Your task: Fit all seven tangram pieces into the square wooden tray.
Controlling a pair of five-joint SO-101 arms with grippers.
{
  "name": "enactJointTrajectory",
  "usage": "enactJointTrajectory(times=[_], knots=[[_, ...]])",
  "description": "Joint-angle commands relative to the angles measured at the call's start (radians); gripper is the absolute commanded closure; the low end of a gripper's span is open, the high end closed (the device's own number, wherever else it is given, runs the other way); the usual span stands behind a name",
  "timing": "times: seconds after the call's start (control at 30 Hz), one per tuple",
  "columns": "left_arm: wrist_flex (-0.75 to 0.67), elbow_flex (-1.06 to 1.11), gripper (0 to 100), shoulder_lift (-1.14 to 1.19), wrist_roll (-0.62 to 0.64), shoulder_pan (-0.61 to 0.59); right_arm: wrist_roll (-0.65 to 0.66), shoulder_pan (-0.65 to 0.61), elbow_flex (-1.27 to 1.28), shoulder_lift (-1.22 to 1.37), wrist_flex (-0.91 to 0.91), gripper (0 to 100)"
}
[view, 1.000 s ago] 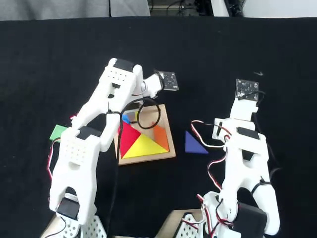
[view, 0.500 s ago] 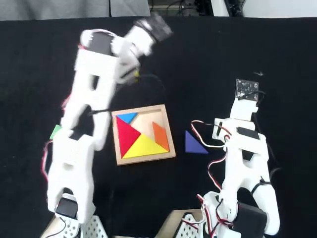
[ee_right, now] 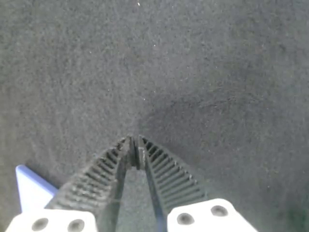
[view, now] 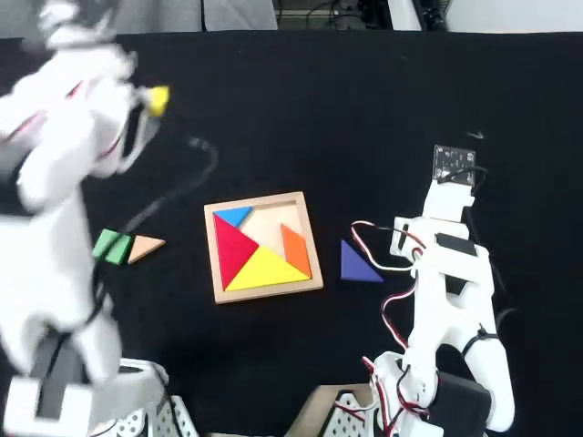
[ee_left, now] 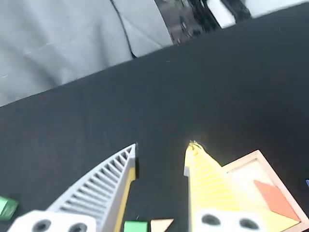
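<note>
While my left claw (ee_left: 164,145) hangs half open and empty high above the left side of the black table (view: 364,91), my right claw (ee_right: 133,143) is clenched on nothing close over the cloth toward the right edge. The square wooden tray (view: 270,292) lies mid-table, holding a light-blue triangle (view: 234,216), a red triangle (view: 235,250), a yellow triangle (view: 266,270) and an orange piece (view: 295,248). A green piece (view: 111,246) and a tan triangle (view: 146,246) lie side by side toward the left edge, and a dark-blue triangle (view: 358,262) lies just right of the tray.
</note>
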Motion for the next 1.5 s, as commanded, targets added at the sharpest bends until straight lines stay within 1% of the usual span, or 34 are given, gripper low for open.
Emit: enactJointTrajectory(times=[0.0,0.13,0.2,0.27,0.33,0.4,0.47,0.53,0.6,0.73,0.8,0.87,0.93,1.13,1.27,1.4,1.47], knots=[[0.0,0.209,83,-0.279,0.012,-0.107,0.0,-0.018,-0.048,-0.002,-0.017,98.4],[0.0,0.427,83,-0.442,0.014,-0.297,0.0,-0.018,-0.047,-0.002,-0.017,98.4],[0.0,0.576,83,-0.502,0.014,-0.398,0.002,-0.018,-0.047,-0.002,-0.017,98.5],[-0.017,0.759,83,-0.551,0.014,-0.463,0.002,-0.02,-0.045,-0.002,-0.017,98.6],[-0.098,0.969,83,-0.594,0.014,-0.498,0.002,-0.038,-0.044,-0.002,-0.015,98.6],[-0.218,1.158,83,-0.635,0.014,-0.521,0.011,-0.061,-0.03,-0.004,-0.017,98.6],[-0.344,1.317,83,-0.678,0.014,-0.529,0.058,-0.08,-0.022,-0.005,-0.017,98.6],[-0.423,1.435,83,-0.715,0.014,-0.521,0.084,-0.089,-0.021,-0.004,-0.017,98.6],[-0.446,1.492,82,-0.724,0.014,-0.519,0.084,-0.089,-0.021,-0.004,-0.017,98.6],[-0.456,1.547,82,-0.672,0.015,-0.519,0.087,-0.089,-0.021,-0.004,-0.017,98.6],[-0.491,1.561,82,-0.6,0.054,-0.524,0.087,-0.089,-0.021,-0.004,-0.017,98.6],[-0.512,1.55,78,-0.503,0.083,-0.522,0.091,-0.089,-0.021,-0.004,-0.017,98.6],[-0.509,1.501,74,-0.394,0.084,-0.51,0.091,-0.089,-0.021,-0.004,-0.017,98.5],[-0.417,1.274,73,-0.129,0.058,-0.46,0.091,-0.089,-0.021,-0.004,-0.017,98.5],[-0.457,1.162,73,0.038,0.054,-0.478,0.091,-0.091,-0.021,-0.004,-0.015,98.5],[-0.47,1.095,73,0.19,-0.02,-0.444,0.091,-0.092,-0.021,-0.004,-0.015,98.5],[-0.516,1.081,73,0.255,-0.028,-0.447,0.091,-0.11,-0.021,-0.004,-0.017,98.5]])
